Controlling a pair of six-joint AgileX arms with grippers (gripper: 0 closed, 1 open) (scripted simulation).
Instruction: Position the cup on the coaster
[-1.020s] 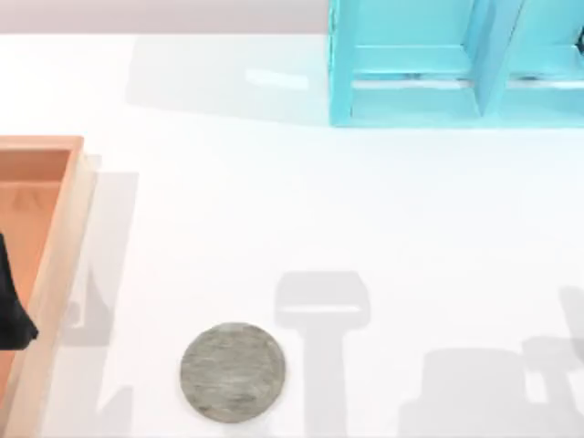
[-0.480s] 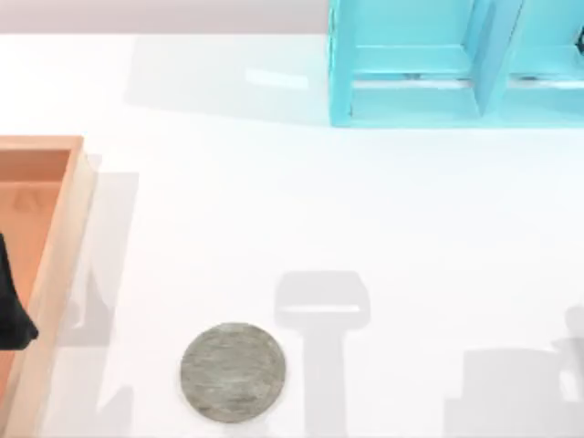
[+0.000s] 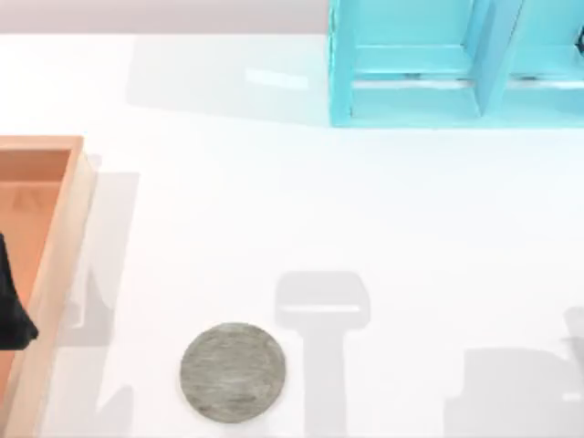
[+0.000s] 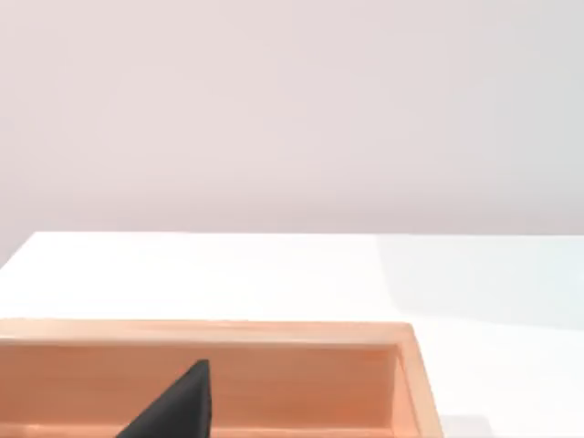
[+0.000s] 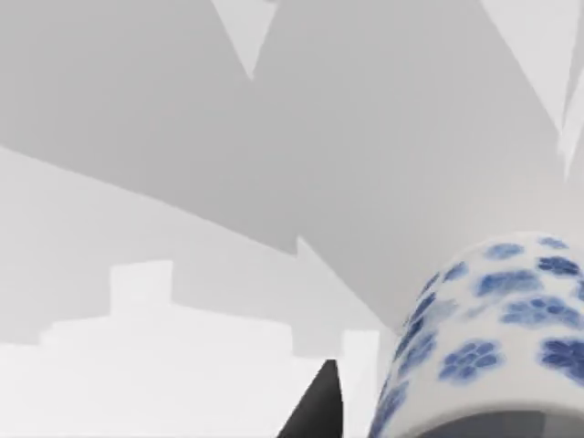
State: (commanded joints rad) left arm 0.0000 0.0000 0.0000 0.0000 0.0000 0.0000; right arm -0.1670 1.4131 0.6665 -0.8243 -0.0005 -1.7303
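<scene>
Top view: bare coaster [image 3: 233, 372] beside wooden tray [image 3: 57, 246], apart.

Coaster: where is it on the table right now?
The flat round grey stone-textured coaster lies bare near the top view's bottom edge, left of centre, just right of the shallow wooden tray.

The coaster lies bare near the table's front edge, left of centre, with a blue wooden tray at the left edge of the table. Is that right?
Not quite. The tray at the left edge is orange-brown wood, not blue; the top view shows it. The blue thing is the shelf unit at the back right. The coaster does lie bare near the front edge, left of centre.
</scene>
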